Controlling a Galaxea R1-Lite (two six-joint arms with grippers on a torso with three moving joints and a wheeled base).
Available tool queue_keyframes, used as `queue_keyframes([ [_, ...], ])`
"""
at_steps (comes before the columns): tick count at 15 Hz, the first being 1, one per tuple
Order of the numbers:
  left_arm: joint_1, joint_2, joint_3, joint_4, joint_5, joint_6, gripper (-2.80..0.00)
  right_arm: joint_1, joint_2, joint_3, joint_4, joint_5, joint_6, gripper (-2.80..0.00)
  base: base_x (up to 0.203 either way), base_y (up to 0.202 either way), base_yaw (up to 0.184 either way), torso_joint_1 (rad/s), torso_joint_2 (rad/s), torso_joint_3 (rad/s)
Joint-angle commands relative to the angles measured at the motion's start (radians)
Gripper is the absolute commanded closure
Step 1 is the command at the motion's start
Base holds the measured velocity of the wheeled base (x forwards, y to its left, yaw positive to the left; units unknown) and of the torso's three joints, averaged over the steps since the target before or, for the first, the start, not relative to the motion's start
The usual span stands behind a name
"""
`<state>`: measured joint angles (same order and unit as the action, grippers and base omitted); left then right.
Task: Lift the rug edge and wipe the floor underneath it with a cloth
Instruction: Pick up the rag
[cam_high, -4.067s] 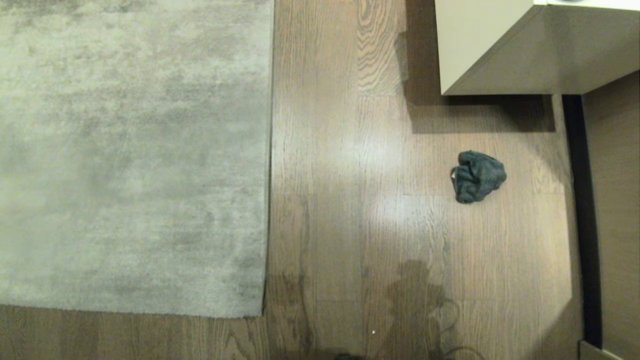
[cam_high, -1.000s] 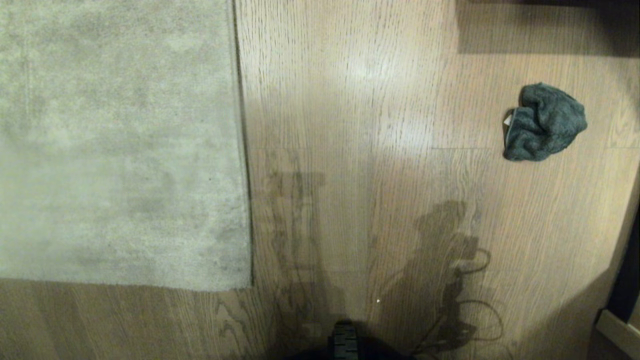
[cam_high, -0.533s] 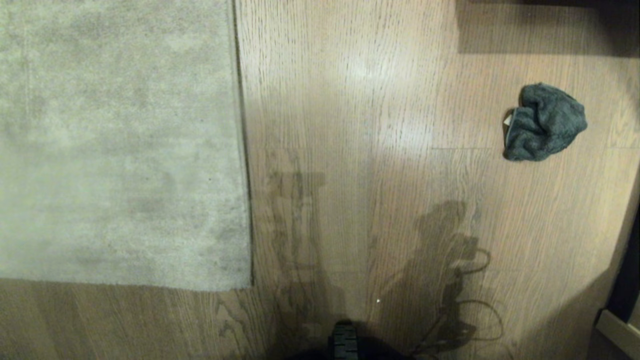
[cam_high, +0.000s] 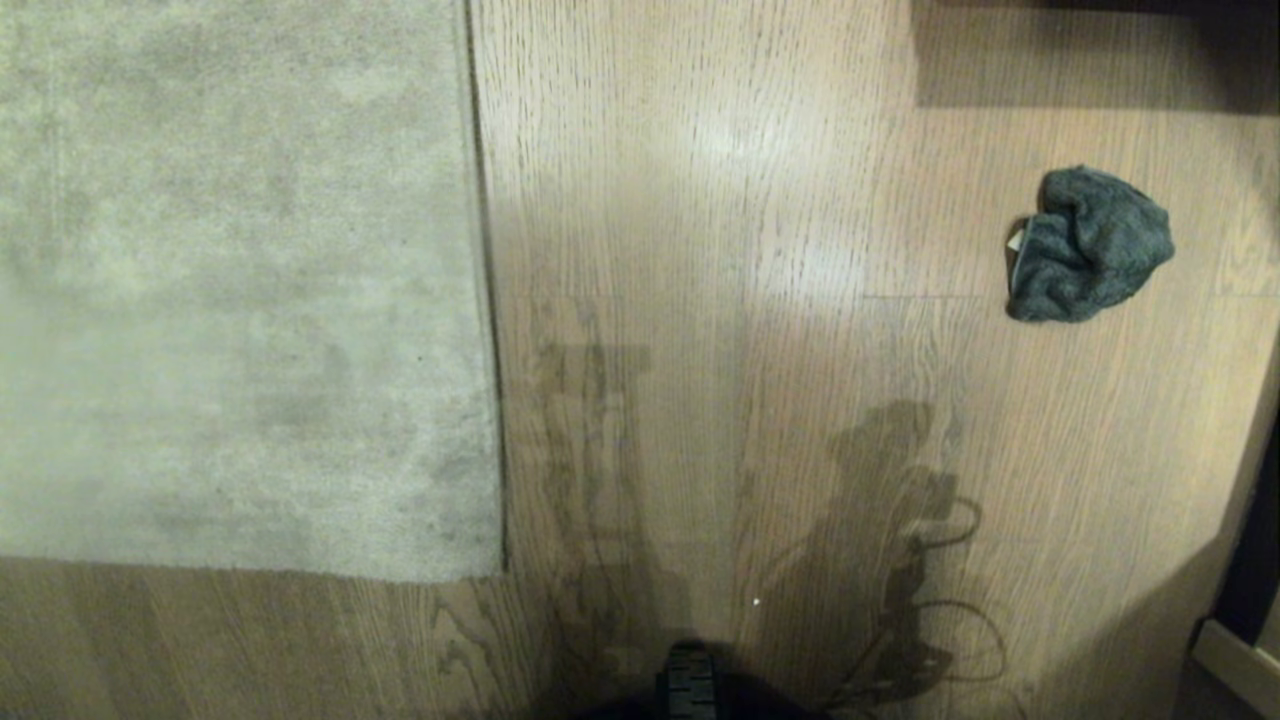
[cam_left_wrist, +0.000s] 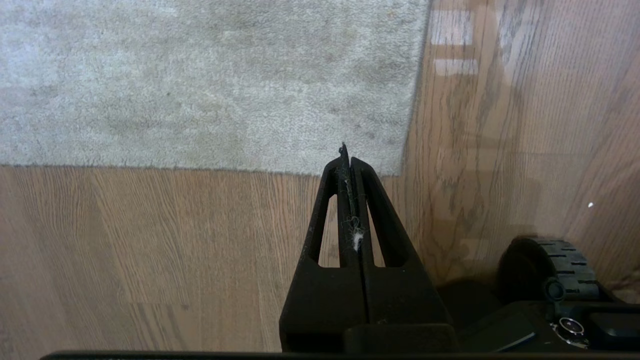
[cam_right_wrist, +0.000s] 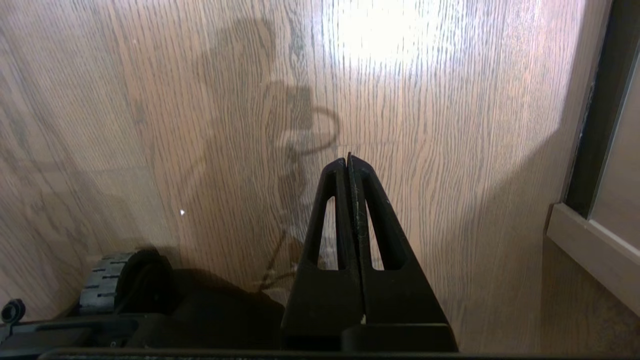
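Starting requires the right gripper (cam_right_wrist: 348, 159), jaws pressed together and empty, to open above the cloth (cam_high: 1090, 245). Left gripper (cam_left_wrist: 346, 159), likewise closed, then takes the rug edge (cam_high: 488, 300).

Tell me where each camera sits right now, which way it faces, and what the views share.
Head view: on the robot's head, looking down at the floor, the rug edge and the cloth; only its base shows.
Left wrist view: behind the shut left claw, facing the rug corner.
Right wrist view: behind the shut right claw, facing bare floor.
Shared: head and left wrist views both show the rug corner.
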<state>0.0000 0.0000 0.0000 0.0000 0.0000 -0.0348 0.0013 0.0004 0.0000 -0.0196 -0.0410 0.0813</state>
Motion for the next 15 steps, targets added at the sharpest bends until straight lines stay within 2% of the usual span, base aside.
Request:
queue_keyframes([
  [1,0.0,0.0,0.0,0.0,0.0,0.0,0.0,0.0,0.0,0.0,0.006,0.0,-0.006,0.0,0.0,0.0,0.0,0.0,0.0,0.0],
  [7,0.0,0.0,0.0,0.0,0.0,0.0,0.0,0.0,0.042,-0.02,0.008,0.023,-0.047,0.0,0.0,0.0,0.0,0.0,0.0,0.0],
  [10,-0.001,0.0,0.0,0.0,0.0,0.0,0.0,0.012,0.215,-0.102,-0.005,0.055,-0.052,0.0,0.0,0.0,0.0,0.0,0.0,0.0],
  [12,-0.001,0.0,0.0,0.0,0.0,0.0,0.0,0.058,0.364,-0.169,-0.032,0.062,-0.055,0.0,0.0,0.0,0.0,0.0,0.0,0.0],
  [15,0.0,0.0,0.0,0.0,0.0,0.0,0.0,0.093,0.626,-0.23,-0.148,0.067,-0.078,0.0,0.0,0.0,0.0,0.0,0.0,0.0],
])
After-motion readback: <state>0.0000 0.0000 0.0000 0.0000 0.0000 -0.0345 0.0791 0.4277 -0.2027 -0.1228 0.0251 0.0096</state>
